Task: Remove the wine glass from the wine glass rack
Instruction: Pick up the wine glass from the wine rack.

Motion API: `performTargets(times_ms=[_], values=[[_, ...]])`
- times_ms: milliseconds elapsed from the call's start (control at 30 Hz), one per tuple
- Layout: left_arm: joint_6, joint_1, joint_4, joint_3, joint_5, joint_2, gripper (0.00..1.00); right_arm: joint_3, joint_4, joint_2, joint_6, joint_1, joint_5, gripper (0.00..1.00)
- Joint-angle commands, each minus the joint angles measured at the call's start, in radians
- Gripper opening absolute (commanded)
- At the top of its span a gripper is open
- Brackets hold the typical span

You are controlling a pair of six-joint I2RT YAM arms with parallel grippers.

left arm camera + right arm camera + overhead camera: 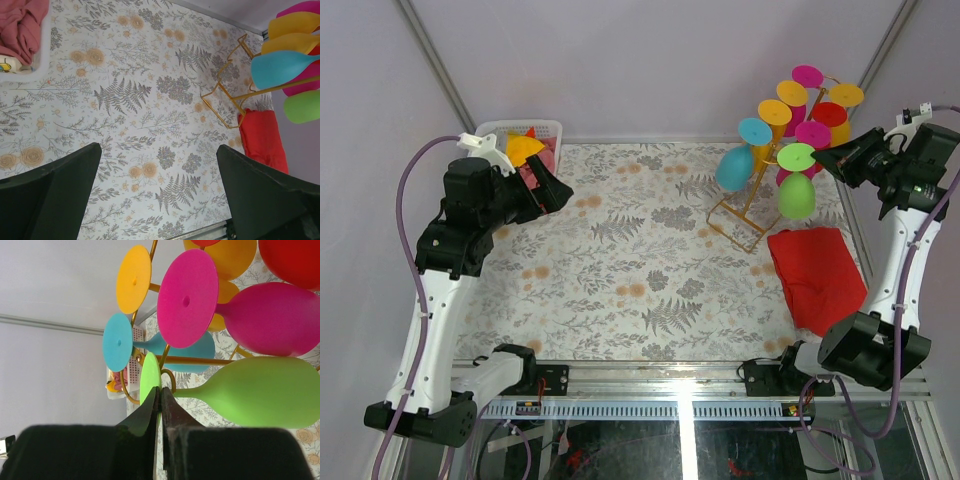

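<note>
The wine glass rack (752, 200) near the table's far right corner is thin gold-coloured metal wire with a slight shine. The green wine glass (260, 390) and the other wine glasses (187, 297) on it look like smooth, matt, opaque plastic. The table (640, 290) wears a matt cover printed with ferns and flowers, a soft folded red cloth (817, 275) lies by its right edge, and at its far left corner a white slatted plastic basket (548, 128) holds crumpled pink cloth (22, 25).

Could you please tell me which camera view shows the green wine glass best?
Right wrist: the green wine glass fills it, foot to bowl. The top view shows it small on the rack; left wrist only part of its bowl.
</note>
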Motion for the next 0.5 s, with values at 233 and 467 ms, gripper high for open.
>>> performTargets(times_ms=[233, 467], values=[[-0.003, 0.008, 0.044, -0.003, 0.022, 0.0, 1.0, 0.014, 0.032, -0.078, 0.087, 0.007, 0.014, 0.0], [0.004, 0.008, 0.043, 0.0, 0.021, 0.005, 1.0, -0.008, 0.062, -0.123, 0.144, 0.007, 0.063, 0.0]])
